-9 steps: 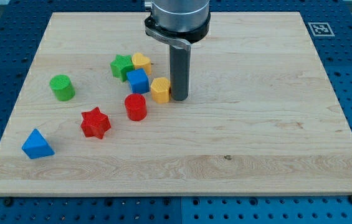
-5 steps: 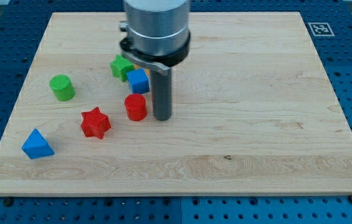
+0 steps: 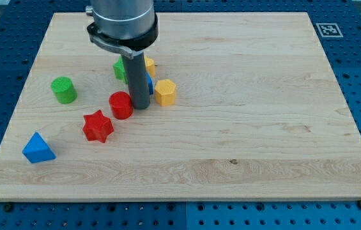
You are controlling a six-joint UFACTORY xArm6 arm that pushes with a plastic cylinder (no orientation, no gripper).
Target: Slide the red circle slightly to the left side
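Note:
The red circle (image 3: 121,105), a short red cylinder, stands on the wooden board left of centre. My tip (image 3: 140,105) rests against its right side. A red star (image 3: 98,126) lies just below-left of the circle, close to it. The rod hides most of the blue block (image 3: 149,83) and part of the green star (image 3: 119,68) behind it.
A yellow hexagon (image 3: 165,92) sits right of my tip, another yellow block (image 3: 147,64) above it. A green cylinder (image 3: 64,90) stands at the left, a blue triangle (image 3: 38,148) at the lower left. The board's edge (image 3: 180,197) runs along the view's bottom.
My tip swung down around the yellow hexagon, then moved left against the red circle. The red circle has slid left and slightly up, toward the red star.

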